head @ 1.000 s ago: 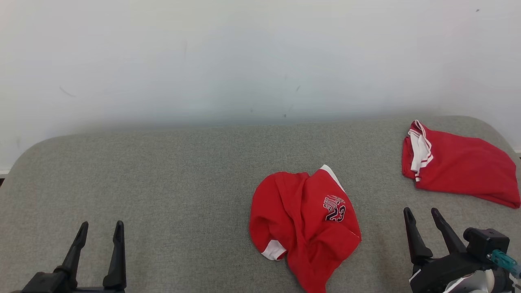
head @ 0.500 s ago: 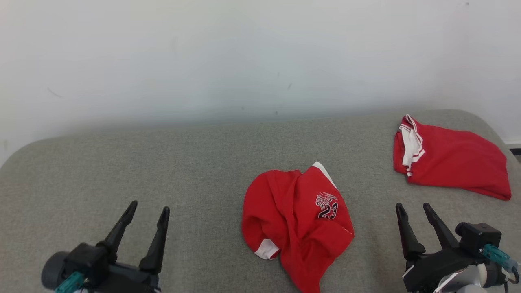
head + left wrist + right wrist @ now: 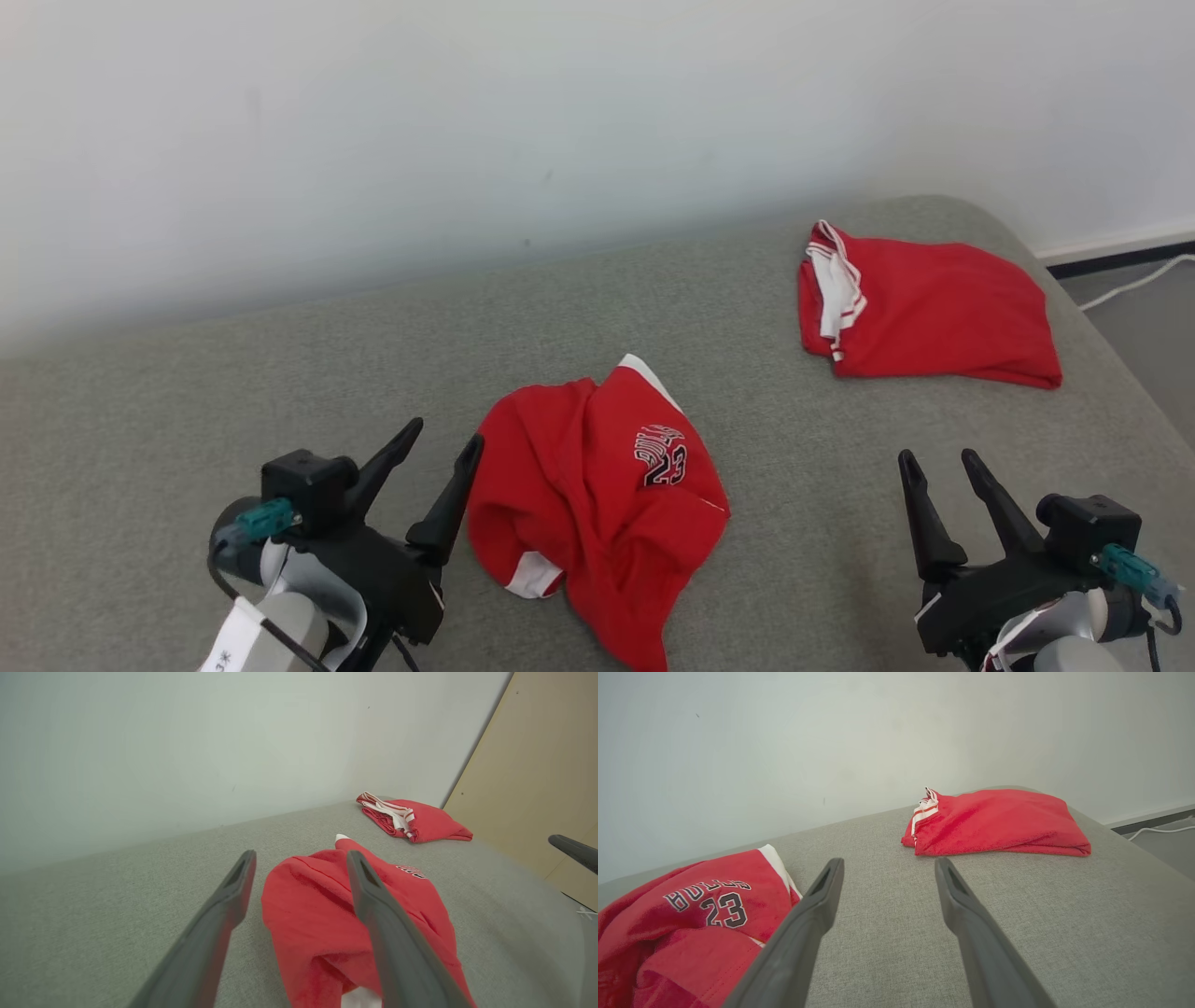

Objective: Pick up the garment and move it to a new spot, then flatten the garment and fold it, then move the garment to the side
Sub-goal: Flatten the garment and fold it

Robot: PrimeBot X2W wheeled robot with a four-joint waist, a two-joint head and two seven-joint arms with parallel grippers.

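A crumpled red garment (image 3: 588,504) with a white trim and the number 23 lies in a heap on the grey cushioned surface (image 3: 766,523), near the middle. My left gripper (image 3: 444,439) is open right at the heap's left edge, fingers pointing up and to the right. In the left wrist view the garment (image 3: 317,914) lies between and beyond the two fingers. My right gripper (image 3: 938,457) stands open at the lower right, a good way to the right of the heap, with nothing between its fingers. The right wrist view shows the garment (image 3: 691,914) at its lower left.
A second red garment (image 3: 924,313), folded, lies at the far right of the surface, also seen as the folded garment (image 3: 994,821) ahead of my right gripper. A white wall (image 3: 467,121) backs the surface. Floor and a white cable (image 3: 1134,280) lie past the right edge.
My left gripper has moved up and to the right, up to the crumpled garment's left edge. The camera has turned, shifting the whole picture leftwards. The right gripper has hardly moved.
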